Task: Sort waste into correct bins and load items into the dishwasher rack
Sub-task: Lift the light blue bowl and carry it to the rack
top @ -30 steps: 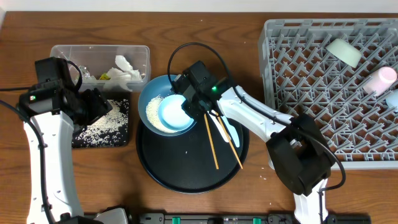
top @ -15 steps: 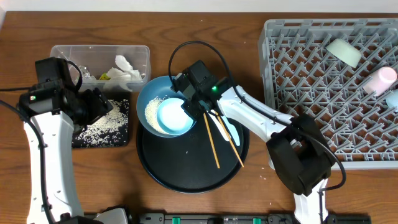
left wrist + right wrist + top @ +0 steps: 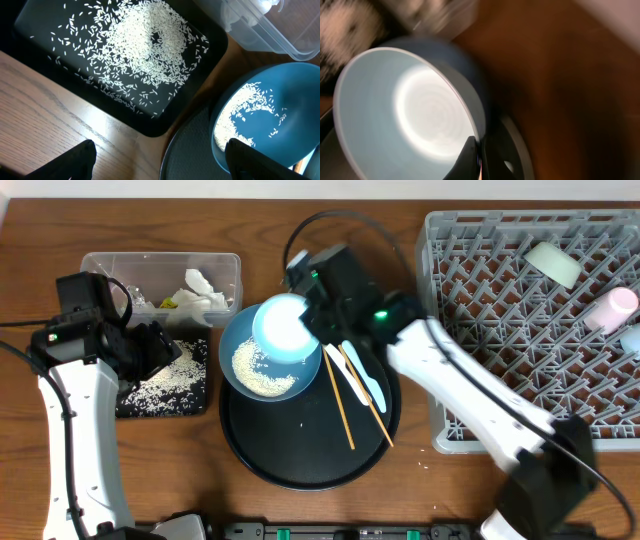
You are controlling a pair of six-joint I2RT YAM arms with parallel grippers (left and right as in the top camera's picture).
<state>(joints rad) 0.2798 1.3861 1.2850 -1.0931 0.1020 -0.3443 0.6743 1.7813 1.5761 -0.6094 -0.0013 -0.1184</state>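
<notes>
overhead, right jaws pinching glossy round teal bowl point(image 3: 283, 328), left jaws wide, empty, over loose rice point(image 3: 178, 370)

text: none legible | labels/brands: none | numbers/signs: none (right wrist view is motion-blurred)

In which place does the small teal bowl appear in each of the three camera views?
Overhead: the small teal bowl is upper centre, over the far rim of the large blue bowl.
Left wrist: not in it.
Right wrist: it fills the left half, its rim pinched by the right fingers at the bottom.
Shared landmark: the large blue bowl with rice, blurred in the right wrist view.
</notes>
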